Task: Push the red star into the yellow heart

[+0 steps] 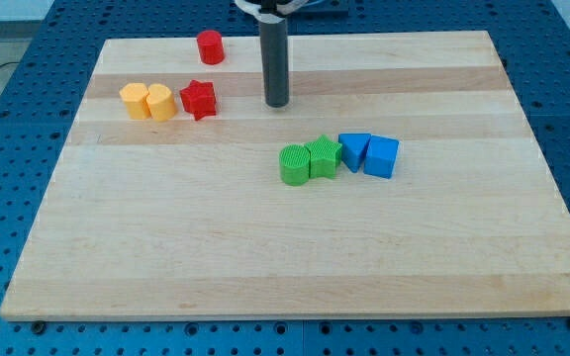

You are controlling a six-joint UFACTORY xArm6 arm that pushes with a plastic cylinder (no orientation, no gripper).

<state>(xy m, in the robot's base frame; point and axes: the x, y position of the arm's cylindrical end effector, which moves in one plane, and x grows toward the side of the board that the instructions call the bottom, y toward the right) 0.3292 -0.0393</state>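
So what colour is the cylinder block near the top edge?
Red; the camera view shows it clearly.

straight dark grey rod (pixel 277 59), round in section, matte and plain along its length, my tip (pixel 278 104) a flat blunt end of the same width, white collar with black parts at its upper end, cut by the view's top
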